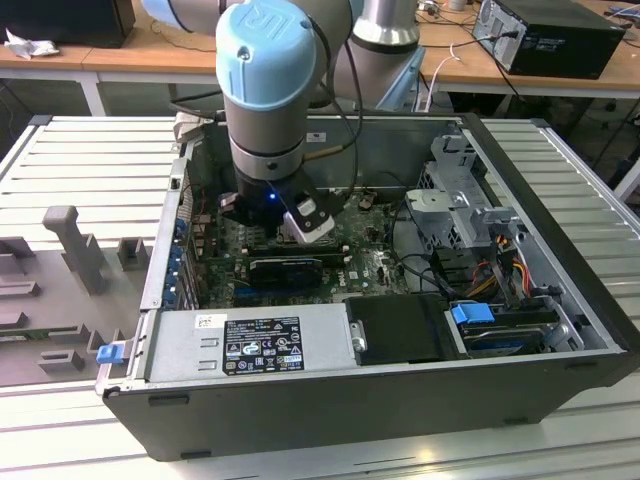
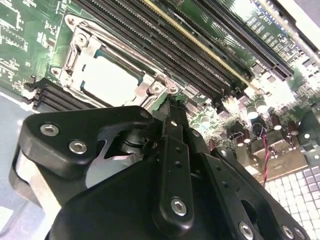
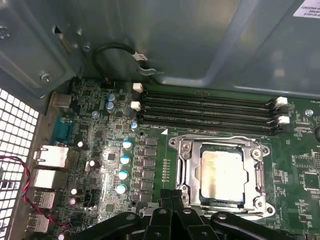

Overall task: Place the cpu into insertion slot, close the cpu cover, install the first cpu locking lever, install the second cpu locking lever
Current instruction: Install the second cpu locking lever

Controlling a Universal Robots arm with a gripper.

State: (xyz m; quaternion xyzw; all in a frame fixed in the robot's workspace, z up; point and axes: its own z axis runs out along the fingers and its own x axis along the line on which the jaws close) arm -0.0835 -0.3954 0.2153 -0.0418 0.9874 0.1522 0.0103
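**A:** so what's the hand [image 3: 172, 196] doing? holding anything?

**B:** nope, fingers pinched together, nothing in them, tip right at the socket edge. Just past it the cpu [image 3: 222, 172], pale silvery square, sits in the insertion slot [image 3: 186, 172] with the cpu cover [image 3: 260, 175] down around it. Memory slots [image 3: 205, 107] behind.

None of the print is legible to me. In the exterior view, a black label [image 1: 262, 345] with white print and symbols sits lower middle on the grey power supply [image 1: 320, 340], with a small white sticker [image 1: 210, 322] toward the exterior view's left. My arm's blue cap [image 1: 265, 40] bears a raised emblem. In the first wrist view, a white sticker [image 3: 310, 7] sits on the case wall [image 3: 200, 40]. In the second wrist view, the motherboard [image 2: 30, 30] carries tiny white markings.
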